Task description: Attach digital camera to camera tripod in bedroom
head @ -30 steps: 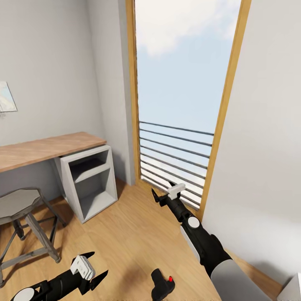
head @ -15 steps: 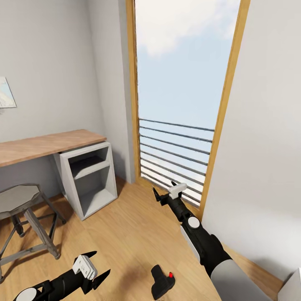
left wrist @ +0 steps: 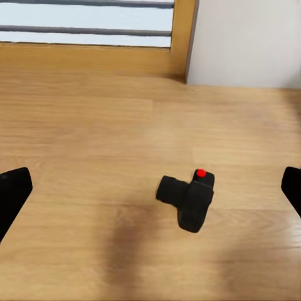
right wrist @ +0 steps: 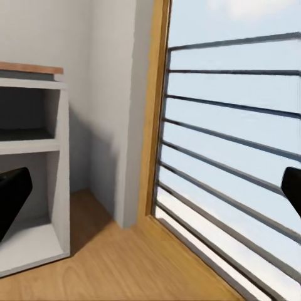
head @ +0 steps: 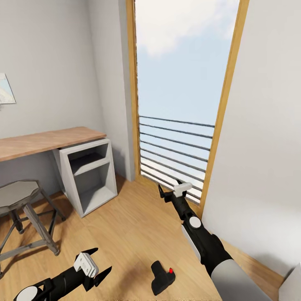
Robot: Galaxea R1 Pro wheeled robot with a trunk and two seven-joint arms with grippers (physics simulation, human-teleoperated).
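Note:
The digital camera (head: 162, 276), a chunky black body with a red button, lies on the light wood floor near the head view's lower edge. My left gripper (head: 100, 261) is open just to its left, low over the floor. In the left wrist view the digital camera (left wrist: 188, 200) lies on its side ahead of the open left gripper (left wrist: 153, 179), whose fingers (left wrist: 12, 197) stand wide apart. My right gripper (head: 168, 186) is open and empty, stretched toward the window railing; the right wrist view has its fingers (right wrist: 12, 194) spread wide. The camera tripod is out of view.
A tall wood-framed window with a horizontal railing (head: 175, 154) is straight ahead. At the left stand a white open shelf unit (head: 90, 179) under a wooden desk top (head: 46, 140) and a grey round-seated stool (head: 19, 196). A white wall (head: 259, 167) closes the right side.
The head view has shifted, so the room and the digital camera sit a little higher in the picture. My right gripper has edged toward the window. Both grippers stay open.

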